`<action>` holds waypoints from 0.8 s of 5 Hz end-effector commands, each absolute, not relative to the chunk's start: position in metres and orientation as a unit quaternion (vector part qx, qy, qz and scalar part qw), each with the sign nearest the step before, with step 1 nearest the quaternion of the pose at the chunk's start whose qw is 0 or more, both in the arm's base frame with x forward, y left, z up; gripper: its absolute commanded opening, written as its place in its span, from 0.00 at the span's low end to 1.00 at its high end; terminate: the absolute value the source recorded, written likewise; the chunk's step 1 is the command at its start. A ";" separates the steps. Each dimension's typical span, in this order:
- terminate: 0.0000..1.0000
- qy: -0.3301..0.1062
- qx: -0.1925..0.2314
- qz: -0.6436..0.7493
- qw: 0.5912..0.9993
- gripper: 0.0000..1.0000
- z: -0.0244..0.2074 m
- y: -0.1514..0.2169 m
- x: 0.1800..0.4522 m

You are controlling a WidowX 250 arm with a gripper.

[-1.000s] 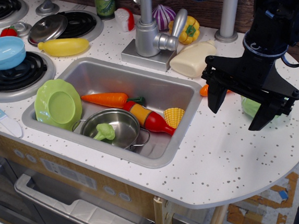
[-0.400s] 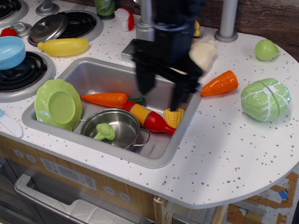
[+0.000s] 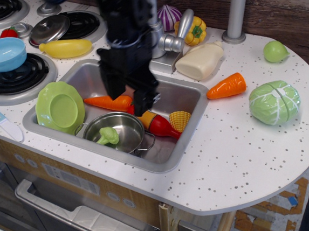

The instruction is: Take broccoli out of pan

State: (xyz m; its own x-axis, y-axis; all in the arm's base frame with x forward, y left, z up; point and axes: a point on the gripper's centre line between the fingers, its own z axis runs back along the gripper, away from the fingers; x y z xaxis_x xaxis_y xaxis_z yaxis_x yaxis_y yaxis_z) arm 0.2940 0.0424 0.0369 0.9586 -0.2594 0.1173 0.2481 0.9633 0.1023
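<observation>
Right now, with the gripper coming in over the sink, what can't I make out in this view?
- Gripper: motion-blurred, so the exact gap between its fingers is unclear, though they look apart.
- Orange carrot in the sink: its leafy end is hidden behind the gripper.
- Pan: the near wall hides part of its floor, and how the broccoli rests there.
- Faucet: its top is covered by the arm.
</observation>
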 end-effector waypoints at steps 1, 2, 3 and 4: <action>0.00 -0.092 0.051 -0.142 0.984 1.00 0.016 0.059 0.297; 0.00 -0.090 0.013 -0.148 0.985 1.00 -0.008 0.068 0.295; 0.00 -0.088 0.032 -0.153 0.984 1.00 -0.018 0.074 0.296; 0.00 -0.086 0.028 -0.159 0.983 1.00 -0.024 0.082 0.301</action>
State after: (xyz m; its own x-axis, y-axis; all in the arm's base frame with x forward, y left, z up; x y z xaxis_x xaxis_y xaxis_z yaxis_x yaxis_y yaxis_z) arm 0.2941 0.0787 -0.0370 0.9462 -0.2894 0.1445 0.2837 0.9571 0.0589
